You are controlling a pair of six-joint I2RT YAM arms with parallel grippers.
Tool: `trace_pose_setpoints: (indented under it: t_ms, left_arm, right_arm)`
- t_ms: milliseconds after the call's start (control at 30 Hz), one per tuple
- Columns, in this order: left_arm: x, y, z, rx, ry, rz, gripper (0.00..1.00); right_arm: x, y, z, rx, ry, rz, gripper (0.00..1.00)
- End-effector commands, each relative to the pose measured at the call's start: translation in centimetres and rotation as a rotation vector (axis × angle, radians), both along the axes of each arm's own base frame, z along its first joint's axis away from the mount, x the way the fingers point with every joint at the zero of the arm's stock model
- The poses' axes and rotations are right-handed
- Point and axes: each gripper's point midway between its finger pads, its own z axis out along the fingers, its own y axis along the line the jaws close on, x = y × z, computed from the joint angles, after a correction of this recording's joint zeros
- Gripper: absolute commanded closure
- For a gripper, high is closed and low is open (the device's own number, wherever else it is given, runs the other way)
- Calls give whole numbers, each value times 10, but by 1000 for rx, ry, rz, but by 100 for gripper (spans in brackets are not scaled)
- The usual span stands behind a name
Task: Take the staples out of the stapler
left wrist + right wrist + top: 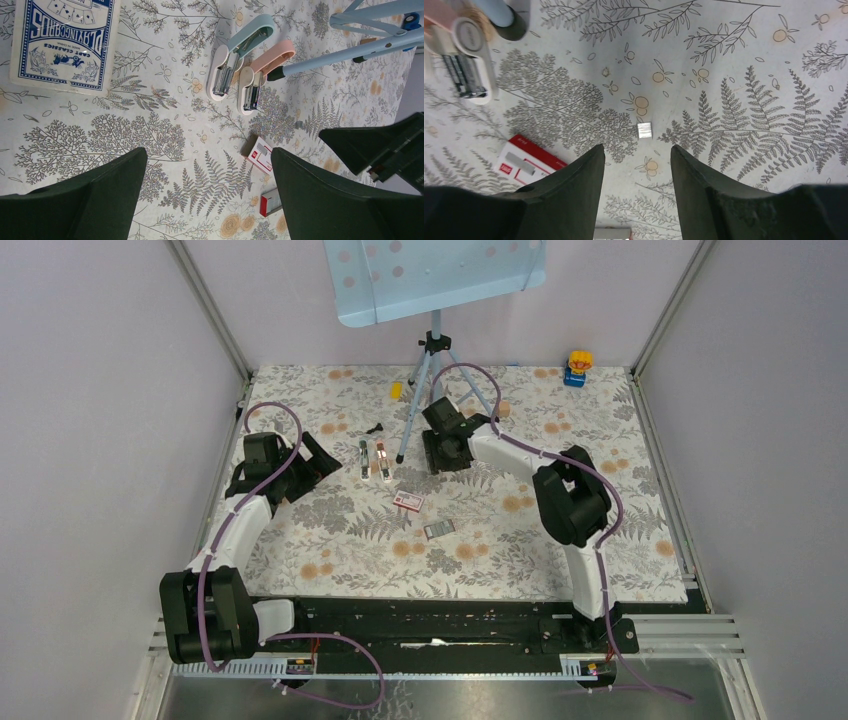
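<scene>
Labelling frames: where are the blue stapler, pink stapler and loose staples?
blue stapler [239, 36], left wrist view, blue arm.
pink stapler [275, 52], left wrist view, pink arm.
loose staples [644, 129], right wrist view, middle of strip.

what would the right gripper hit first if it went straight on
Probably the staple strip on the mat, centred just ahead of the open right gripper; depth is unclear.

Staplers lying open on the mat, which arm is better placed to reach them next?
Left, probably. The left gripper is open and close to the blue stapler and pink stapler, both ahead in its wrist view. The right gripper has a tripod leg in between.
</scene>
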Motion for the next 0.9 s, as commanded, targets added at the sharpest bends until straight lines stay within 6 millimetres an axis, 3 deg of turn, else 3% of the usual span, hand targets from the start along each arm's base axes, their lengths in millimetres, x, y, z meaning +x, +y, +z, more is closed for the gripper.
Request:
trace_pose_setpoints:
  t_ms: [0,433,867]
  left_arm:
    - [9,1,10,-1,-55,-6,1]
    - [9,0,11,-5,-57,-11,1]
    - [9,2,10,-8,-55,-6,1]
  right_arm:
    - [3,-5,-9,-63,27,41,41]
    - [-1,-6,-40,-111,102,58,58]
    - [-2,-7,-49,-124,117,64,68]
